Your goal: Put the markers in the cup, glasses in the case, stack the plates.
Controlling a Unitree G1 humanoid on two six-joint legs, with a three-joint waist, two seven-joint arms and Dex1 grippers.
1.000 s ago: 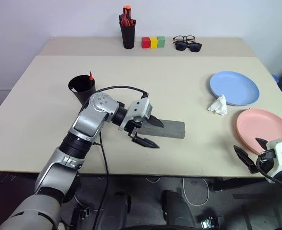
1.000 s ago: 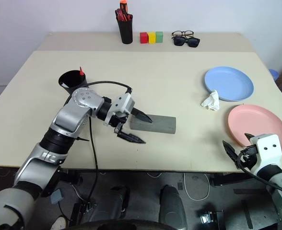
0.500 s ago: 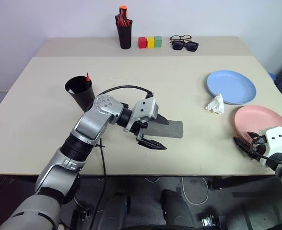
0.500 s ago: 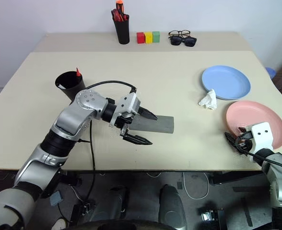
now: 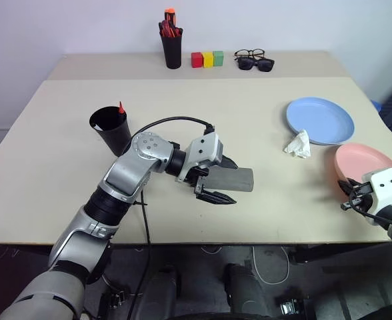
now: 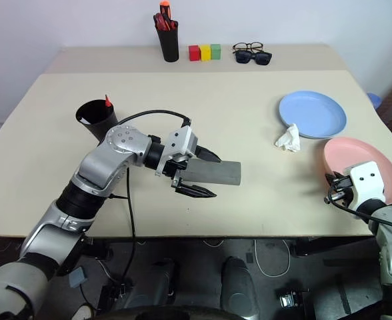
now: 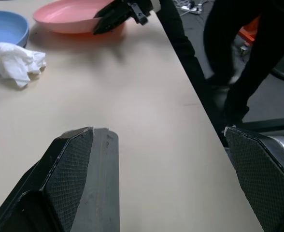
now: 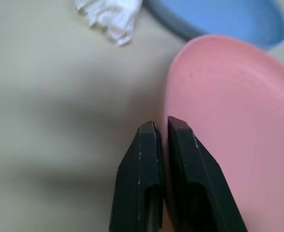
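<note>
My left gripper (image 5: pixel 231 182) is open and straddles the left end of the closed grey case (image 5: pixel 239 179), one finger behind it and one in front. My right gripper (image 8: pixel 161 133) is shut on the near rim of the pink plate (image 5: pixel 366 162) at the table's right edge. The blue plate (image 5: pixel 319 120) lies just beyond it. The black cup (image 5: pixel 109 127) stands left of my left arm, with a red marker tip (image 5: pixel 121 107) poking above its rim. The glasses are at the back of the table.
A crumpled white tissue (image 5: pixel 299 145) lies against the blue plate's near edge. Along the back stand a black pen holder (image 5: pixel 172 50), three coloured blocks (image 5: pixel 208 59), black-framed clear glasses (image 5: pixel 249 54) and sunglasses (image 5: pixel 259 64).
My right gripper moved forward to the pink plate's rim and shut on it. The left gripper stayed open at the case.
</note>
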